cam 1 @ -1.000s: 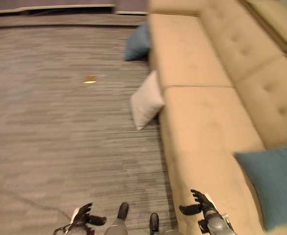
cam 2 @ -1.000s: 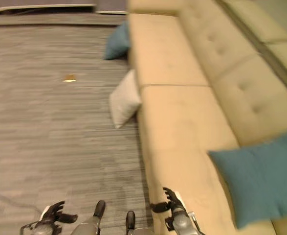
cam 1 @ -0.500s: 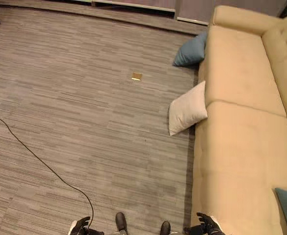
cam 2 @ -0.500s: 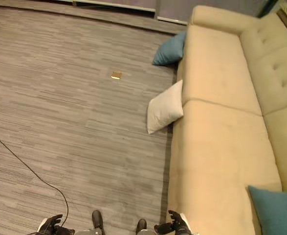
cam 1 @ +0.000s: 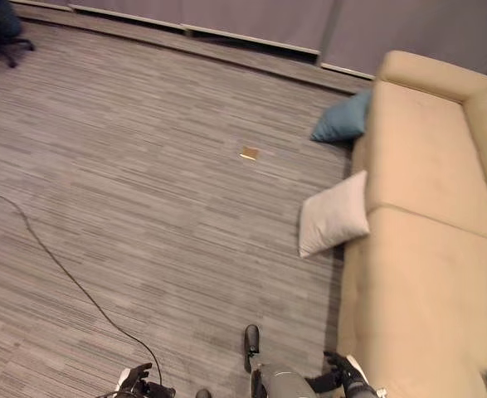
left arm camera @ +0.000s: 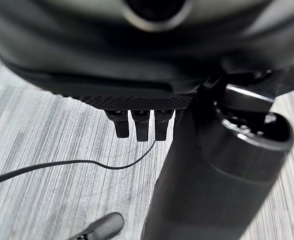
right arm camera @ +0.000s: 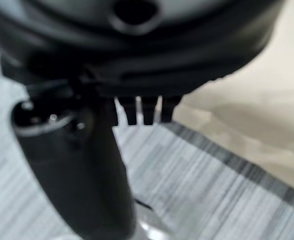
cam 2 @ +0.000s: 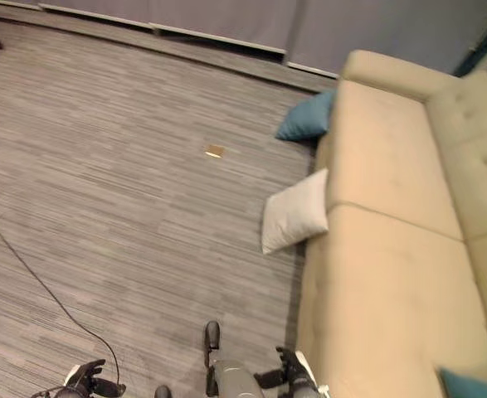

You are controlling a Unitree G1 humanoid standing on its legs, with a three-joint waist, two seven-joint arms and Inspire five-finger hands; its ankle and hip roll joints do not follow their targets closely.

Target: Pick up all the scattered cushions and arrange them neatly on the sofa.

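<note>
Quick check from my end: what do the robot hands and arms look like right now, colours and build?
Both are dark, near-black hands with jointed fingers and a thumb. The left robot hand shows a white cover on its back, and so does the right robot hand. A silver-grey forearm runs back from the right one. In the wrist views each hand has a dark, rounded housing with a row of short black fingers and a thick black thumb.

The sofa [cam 2: 392,274] is cut off at the right and lower edges, of the blue cushion [cam 2: 474,386] on its seat just a corner shows, and the small yellowish thing [cam 1: 249,152] on the floor beside the sofa is too small to identify.
</note>
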